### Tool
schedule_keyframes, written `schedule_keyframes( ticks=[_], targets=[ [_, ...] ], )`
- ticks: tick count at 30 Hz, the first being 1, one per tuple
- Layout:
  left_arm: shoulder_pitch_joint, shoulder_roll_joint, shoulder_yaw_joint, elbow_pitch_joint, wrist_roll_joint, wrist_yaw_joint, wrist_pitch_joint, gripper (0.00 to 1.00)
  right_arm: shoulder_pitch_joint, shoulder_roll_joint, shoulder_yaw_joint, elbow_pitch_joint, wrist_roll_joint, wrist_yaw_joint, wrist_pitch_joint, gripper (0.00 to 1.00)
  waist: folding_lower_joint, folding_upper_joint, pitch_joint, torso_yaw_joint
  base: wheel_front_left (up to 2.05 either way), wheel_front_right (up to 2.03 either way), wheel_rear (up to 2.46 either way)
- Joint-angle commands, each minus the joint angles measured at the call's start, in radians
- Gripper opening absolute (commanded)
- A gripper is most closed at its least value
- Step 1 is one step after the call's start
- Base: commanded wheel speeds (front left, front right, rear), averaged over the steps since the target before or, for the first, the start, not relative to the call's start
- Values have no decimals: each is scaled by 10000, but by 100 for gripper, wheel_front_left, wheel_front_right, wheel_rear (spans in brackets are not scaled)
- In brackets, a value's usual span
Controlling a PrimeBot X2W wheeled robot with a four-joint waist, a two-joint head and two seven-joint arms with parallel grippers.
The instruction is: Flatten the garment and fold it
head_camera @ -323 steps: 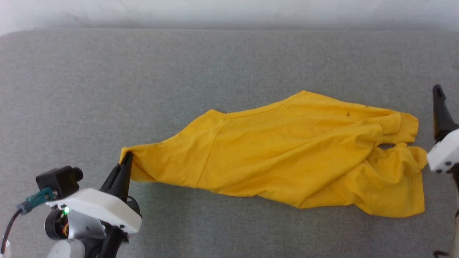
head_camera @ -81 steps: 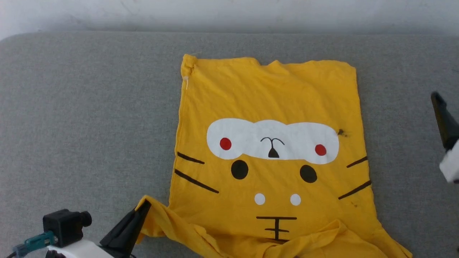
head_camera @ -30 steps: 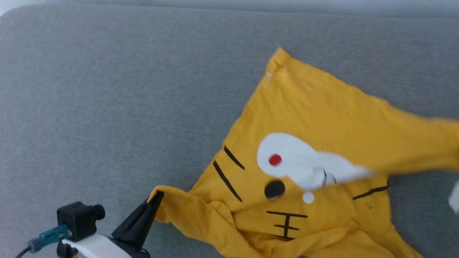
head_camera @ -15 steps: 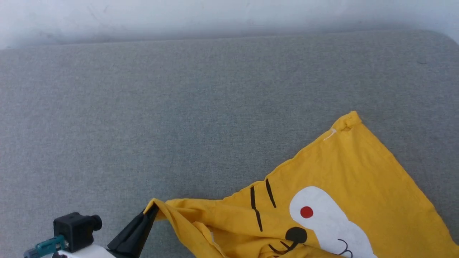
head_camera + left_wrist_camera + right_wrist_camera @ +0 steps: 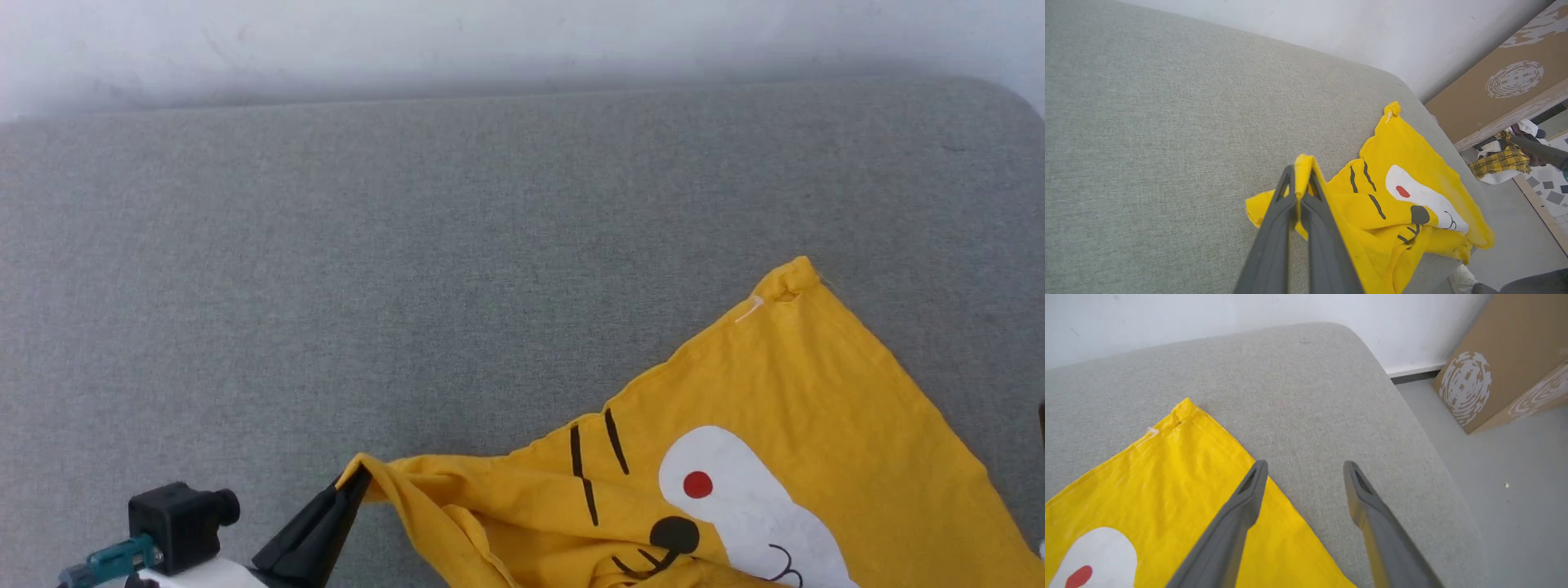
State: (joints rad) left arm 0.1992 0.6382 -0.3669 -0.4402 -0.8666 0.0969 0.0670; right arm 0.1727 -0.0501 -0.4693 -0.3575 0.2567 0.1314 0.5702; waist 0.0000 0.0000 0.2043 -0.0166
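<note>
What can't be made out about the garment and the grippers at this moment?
1) Head view: the garment, near part cut off by the bottom and right edges.
2) Left wrist view: how many layers the left gripper pinches; its jaws cover the fold.
3) Right wrist view: whether the open right gripper touches the garment; no side angle.

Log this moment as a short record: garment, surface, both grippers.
garment: yellow T-shirt, print side up, lying askew, bunched on the side toward the robot, not yet flat
surface: grey cushion
left gripper: shut on a corner of the garment
right gripper: open, holding nothing, above the garment's edge and the bare cushion
</note>
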Motion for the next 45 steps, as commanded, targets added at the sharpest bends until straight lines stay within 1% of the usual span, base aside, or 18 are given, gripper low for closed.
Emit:
schedule_keyframes(
  ticks=[1, 4, 5, 7, 8, 10, 12, 16, 19, 22, 28, 29, 30, 31, 36, 41, 45],
  targets=[
    [-162, 10, -16, -38, 41, -79, -23, 0, -407, -28, 146, -435, -256, -7, 185, 100, 0, 0, 238, 204, 0, 0, 0],
    [-411, -39, -69, 14, 65, -220, -50, 0, -1356, -92, 633, -1141, -643, -7, 790, 100, 0, 0, 546, 426, 0, 0, 0],
    [-510, -54, -91, 43, 71, -277, -50, 0, -1633, -204, 889, -1165, -842, -7, 973, 100, 0, 0, 672, 510, 0, 0, 0],
    [-720, -81, -137, 107, 92, -391, -46, 0, -2314, -207, 1265, -982, -1026, -7, 1188, 100, 0, 0, 946, 669, 0, 0, 0],
    [-839, -100, -169, 136, 98, -459, -38, 0, -2579, -332, 1525, -782, -1216, -7, 1311, 100, 0, 0, 1084, 763, 0, 0, 0],
    [-1062, -143, -222, 211, 109, -574, -28, 0, -3161, -360, 1876, -266, -1358, -7, 1492, 100, 0, 0, 1322, 911, 0, 0, 0],
    [-1280, -187, -277, 278, 115, -686, -11, 0, -3635, -632, 2348, 300, -1584, -7, 1687, 100, 0, 0, 1587, 1065, 0, 0, 0],
    [-1668, -274, -373, 437, 136, -887, -2, 0, -4448, -1035, 2932, 1478, -1881, -7, 1848, 100, 0, 0, 2030, 1335, 0, 0, 0],
    [-1908, -345, -430, 567, 146, -1014, -23, 0, -4880, -1230, 3115, 2240, -1989, -7, 1939, 100, 0, 0, 2277, 1506, 0, 0, 0],
    [-2087, -409, -484, 695, 146, -1120, -46, 0, -5122, -1364, 3069, 2825, -2025, -7, 2078, 100, 0, 0, 2449, 1651, 0, 0, 0],
    [-2269, -470, -520, 920, 133, -1241, -113, 0, -5181, -1624, 3125, 3472, -1885, -7, 2431, 100, 0, 0, 2608, 1780, 0, 0, 0],
    [-2288, -476, -520, 945, 124, -1252, -121, 0, -5194, -1594, 3080, 3523, -1830, -7, 2501, 72, 0, 0, 2619, 1782, 0, 0, 0],
    [-2306, -482, -516, 965, 114, -1261, -131, 0, -5208, -1575, 3043, 3560, -1836, -7, 2570, 30, 0, 0, 2626, 1777, 0, 0, 0],
    [-2323, -487, -510, 984, 106, -1268, -141, 0, -5203, -1566, 3073, 3589, -1836, -7, 2649, 0, 0, 0, 2626, 1768, 0, 0, 0],
    [-2453, -462, -434, 1031, 100, -1343, -237, 0, -5359, -1348, 3175, 3435, -1735, -7, 2532, 0, 0, 0, 2410, 1556, 0, 0, 0],
    [-2990, -463, -149, 1118, 486, -1309, -638, 0, -5634, -1087, 3408, 3232, -1511, -7, 1785, 0, 0, 0, 1716, 1214, 0, 0, 0],
    [-3770, -688, 95, 1463, 843, -1121, -992, 0, -5940, -786, 3512, 3156, -1230, -7, 921, 0, 0, 0, 947, 954, 0, 0, 0]
  ],
)
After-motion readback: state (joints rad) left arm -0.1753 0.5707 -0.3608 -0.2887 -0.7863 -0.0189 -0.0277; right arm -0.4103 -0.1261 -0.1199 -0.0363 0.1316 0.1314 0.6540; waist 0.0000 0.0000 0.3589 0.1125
